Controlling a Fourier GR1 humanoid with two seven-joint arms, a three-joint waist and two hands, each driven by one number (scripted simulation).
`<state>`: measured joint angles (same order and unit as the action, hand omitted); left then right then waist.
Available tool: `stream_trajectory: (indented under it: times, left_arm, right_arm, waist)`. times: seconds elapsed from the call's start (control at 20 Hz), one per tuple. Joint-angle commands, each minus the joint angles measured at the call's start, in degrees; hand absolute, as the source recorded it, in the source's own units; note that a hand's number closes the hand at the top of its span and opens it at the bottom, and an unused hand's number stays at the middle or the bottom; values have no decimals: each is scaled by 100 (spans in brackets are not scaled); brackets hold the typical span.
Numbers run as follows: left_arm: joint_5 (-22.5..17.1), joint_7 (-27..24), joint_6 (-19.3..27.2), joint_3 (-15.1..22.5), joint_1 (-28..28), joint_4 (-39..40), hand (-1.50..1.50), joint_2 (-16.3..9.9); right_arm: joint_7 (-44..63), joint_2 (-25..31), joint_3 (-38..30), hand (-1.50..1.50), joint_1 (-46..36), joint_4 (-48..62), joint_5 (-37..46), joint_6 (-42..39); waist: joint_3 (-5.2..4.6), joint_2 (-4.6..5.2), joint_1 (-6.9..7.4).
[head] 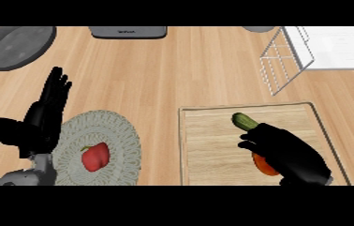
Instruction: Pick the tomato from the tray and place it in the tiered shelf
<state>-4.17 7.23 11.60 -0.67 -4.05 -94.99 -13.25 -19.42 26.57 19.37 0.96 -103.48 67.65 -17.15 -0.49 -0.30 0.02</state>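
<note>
On the wooden tray [207, 140] at the lower right, my right hand [287, 152] curls over the orange-red tomato [264, 166], which shows only as a sliver under the palm. A green cucumber [244, 121] lies on the tray just beyond the fingers. The white wire tiered shelf [287, 58] stands at the upper right, well away from the hand. My left hand [45, 110] rests open at the left edge, fingers up.
A red bell pepper [96, 156] lies on a woven round placemat [104, 126] at the lower left. A dark round pan [21, 44] sits at the upper left and a grey appliance [129, 32] at the back edge.
</note>
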Motion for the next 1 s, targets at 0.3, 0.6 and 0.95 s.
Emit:
stream_trajectory:
  times: [0.3,0.6,0.95]
  left_arm:
    - [72,218,-41,-70,-34,-141,0,14]
    - [183,111,-21,15,27,-102,0,46]
    - [232,233,72,-61,-213,-53,0,141]
  right_arm:
    - [172,-225,-741,150,36,896,180,580]
    - [1493,-407,-2465,150,120,1598,-536,-215]
    - [1592,-514,-3116,150,220,697,-1608,-1203]
  waist:
    - [53,44,-21]
    - [53,72,-100]
    - [46,19,-72]
